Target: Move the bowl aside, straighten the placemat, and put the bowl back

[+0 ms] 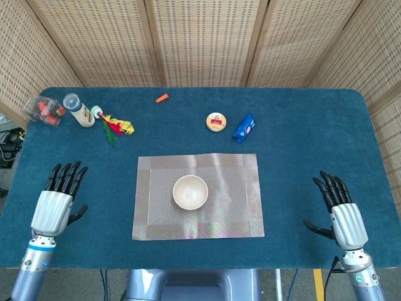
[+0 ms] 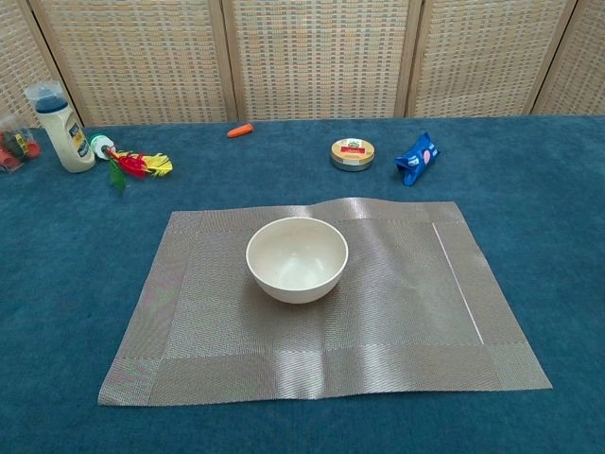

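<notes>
A cream bowl (image 1: pixel 190 191) stands upright, left of centre on the grey woven placemat (image 1: pixel 232 200); the chest view shows the bowl (image 2: pixel 297 259) empty and the placemat (image 2: pixel 406 312) lying flat with its edges roughly parallel to the table's edges. My left hand (image 1: pixel 55 200) hovers over the blue table far left of the mat, fingers spread, holding nothing. Over the table's right front corner my right hand (image 1: pixel 342 213) is also spread and empty. Neither hand appears in the chest view.
Along the back of the table lie a white bottle (image 1: pixel 79 110), a clear packet of red bits (image 1: pixel 44 109), a feather toy (image 1: pixel 114 125), an orange scrap (image 1: pixel 162 98), a round tin (image 1: pixel 216 121) and a blue wrapper (image 1: pixel 244 127).
</notes>
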